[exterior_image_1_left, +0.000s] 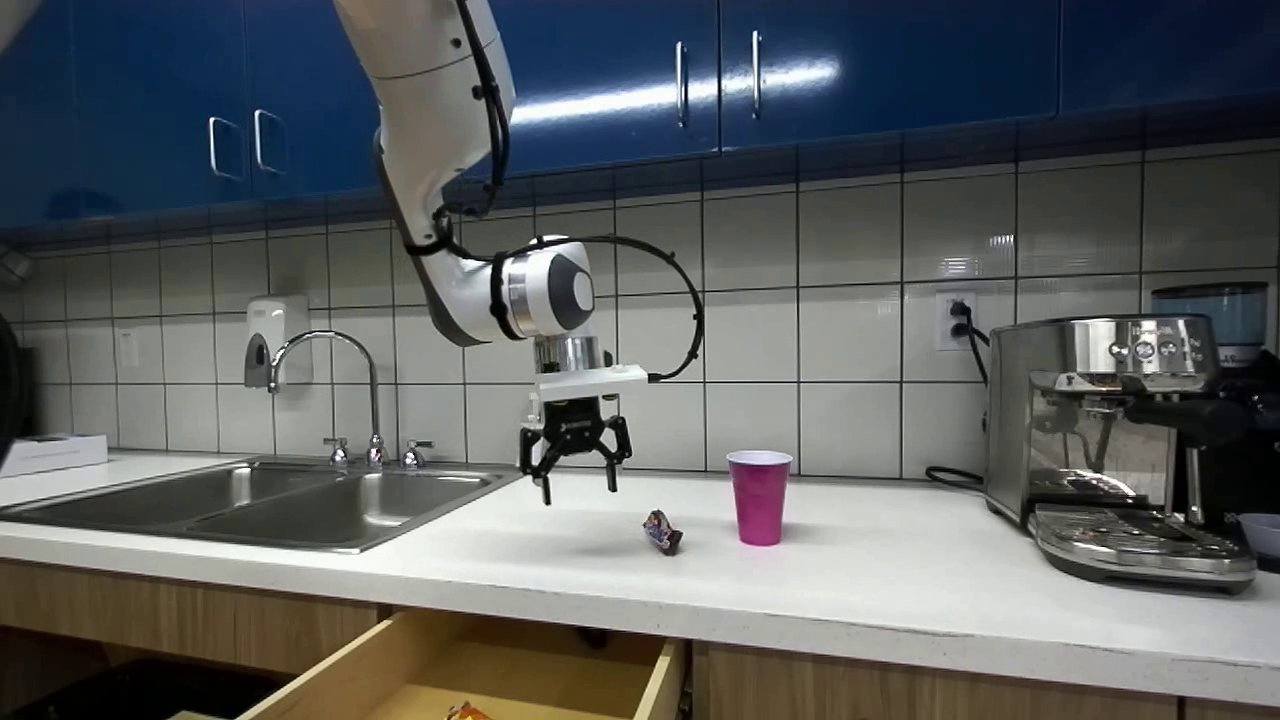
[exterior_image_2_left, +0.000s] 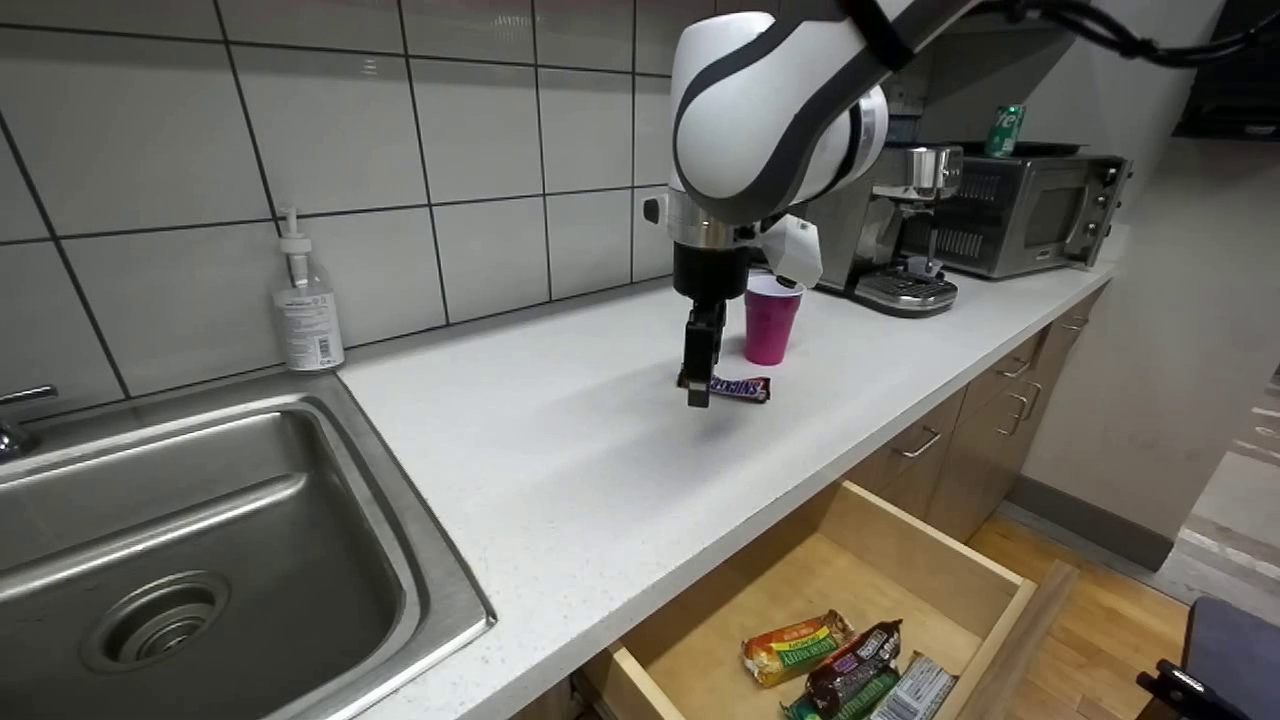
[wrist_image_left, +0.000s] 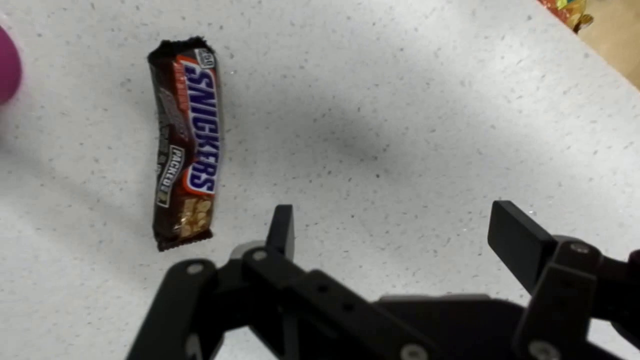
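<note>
Resting on the counter (wrist_image_left: 350, 125), the Snickers (wrist_image_left: 187, 145) lies at ten o'clock from the gripper (wrist_image_left: 392, 225) in the wrist view. The fingers (wrist_image_left: 519, 244) hang above, spread wide, holding nothing. Near the Snickers, at its ten o'clock, stands the cup (wrist_image_left: 7, 66); at the gripper's two, the drawer (wrist_image_left: 617, 42) is open.

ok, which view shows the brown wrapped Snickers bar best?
Wrist view: the brown wrapped Snickers bar shows whole, lettering readable. In an exterior view the bar is small and foreshortened; in an exterior view the black two-fingered gripper covers part of it.
</note>
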